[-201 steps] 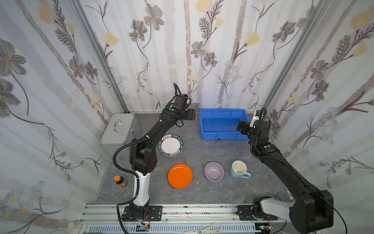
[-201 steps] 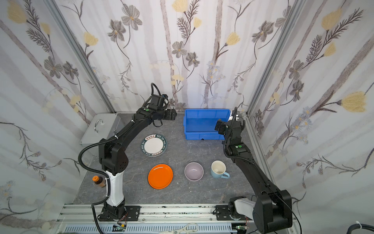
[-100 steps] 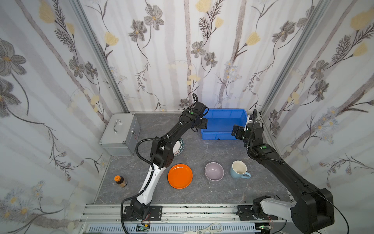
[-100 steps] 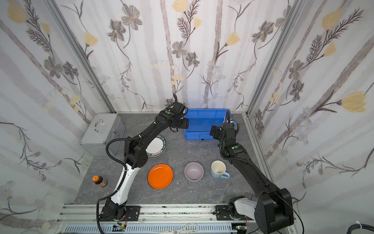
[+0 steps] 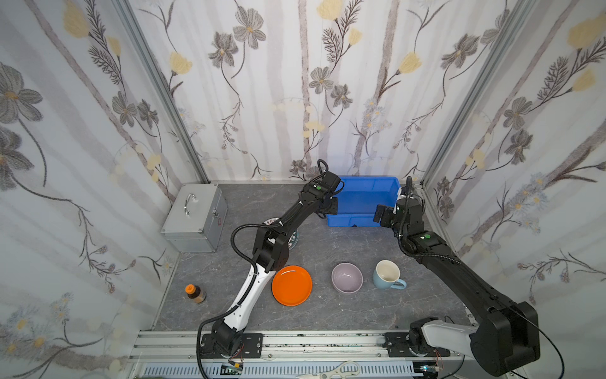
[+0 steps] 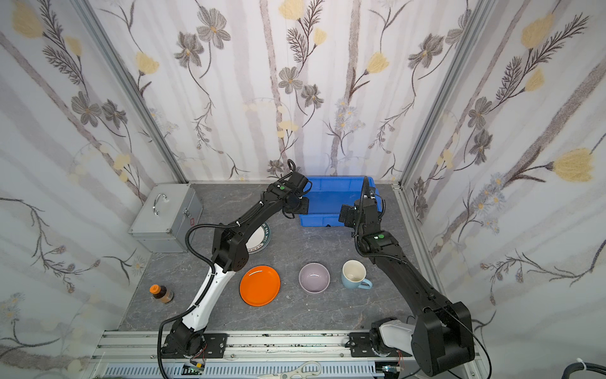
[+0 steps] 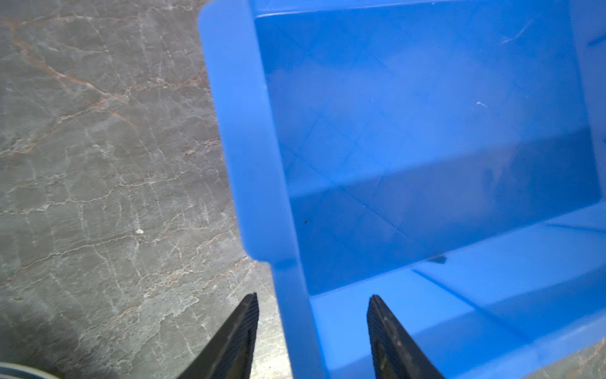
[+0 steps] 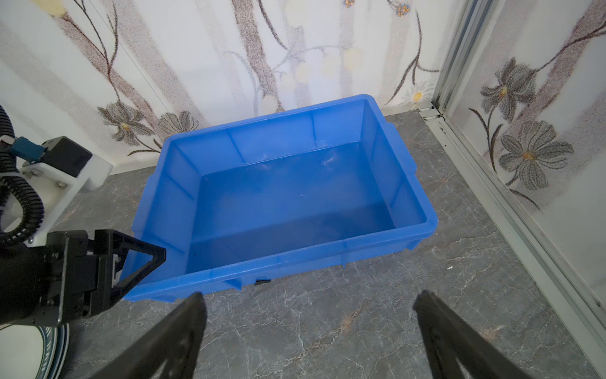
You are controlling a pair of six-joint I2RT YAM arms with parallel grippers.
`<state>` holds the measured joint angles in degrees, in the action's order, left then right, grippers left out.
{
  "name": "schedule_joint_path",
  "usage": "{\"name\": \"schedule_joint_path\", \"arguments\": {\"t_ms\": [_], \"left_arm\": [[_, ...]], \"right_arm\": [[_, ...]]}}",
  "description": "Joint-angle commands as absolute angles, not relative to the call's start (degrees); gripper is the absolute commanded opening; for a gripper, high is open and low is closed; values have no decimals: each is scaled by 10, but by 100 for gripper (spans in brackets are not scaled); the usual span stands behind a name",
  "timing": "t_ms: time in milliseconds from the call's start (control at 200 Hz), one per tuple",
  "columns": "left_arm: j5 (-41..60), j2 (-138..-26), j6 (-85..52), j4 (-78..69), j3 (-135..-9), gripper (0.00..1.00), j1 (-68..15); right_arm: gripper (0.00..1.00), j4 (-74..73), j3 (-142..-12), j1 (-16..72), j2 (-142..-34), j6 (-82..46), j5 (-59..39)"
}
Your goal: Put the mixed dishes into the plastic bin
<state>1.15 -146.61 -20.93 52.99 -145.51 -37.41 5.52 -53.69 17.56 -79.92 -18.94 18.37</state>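
The blue plastic bin (image 5: pixel 364 197) (image 6: pixel 331 197) stands at the back of the table with nothing in it. My left gripper (image 5: pixel 329 210) (image 7: pixel 313 296) is open and straddles the bin's left wall (image 7: pixel 242 131) near its front corner, with a gap on each side. My right gripper (image 5: pixel 382 215) (image 8: pixel 312 294) is wide open over bare table just in front of the bin's front wall (image 8: pixel 295 262). The orange plate (image 5: pixel 292 285), lilac bowl (image 5: pixel 347 277) and pale-blue mug (image 5: pixel 387 275) sit in a row at the front. The green-rimmed white plate (image 5: pixel 295 238) (image 8: pixel 29 351) lies mostly hidden under my left arm.
A silver metal case (image 5: pixel 196 216) stands at the back left. A small brown bottle (image 5: pixel 195 293) with an orange cap is at the front left. Wallpapered walls stand close behind the bin and along its right side. Scissors (image 5: pixel 341 370) lie on the front rail.
My left arm swung right from behind the white plate to the bin's left wall, and its jaws narrowed. My right gripper shifted slightly left along the bin's front.
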Motion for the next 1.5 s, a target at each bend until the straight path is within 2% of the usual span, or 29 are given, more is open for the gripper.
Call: {"name": "schedule_joint_path", "arguments": {"t_ms": [0, 215, 435, 580, 784, 1249, 1494], "left_arm": [[-7, -1470, -203, 548, -1461, 47, -376], [-19, -1470, -196, 565, -1462, 17, -376], [-38, -1466, -187, 591, -1461, 6, -376], [-46, -1452, -189, 609, -1443, 4, -376], [-63, -1400, -208, 592, -1342, 0, -372], [-58, -1262, -227, 508, -1102, 1, -353], [-47, -1235, -228, 494, -1055, 4, -345]], "right_arm": [[99, 54, -547, 178, -806, -191, 182], [98, 61, -550, 182, -812, -190, 186], [99, 66, -558, 194, -816, -189, 188], [99, 75, -562, 200, -823, -190, 190], [99, 76, -563, 210, -830, -201, 188], [99, 94, -608, 254, -890, -211, 178], [99, 117, -658, 280, -947, -216, 165]]}}
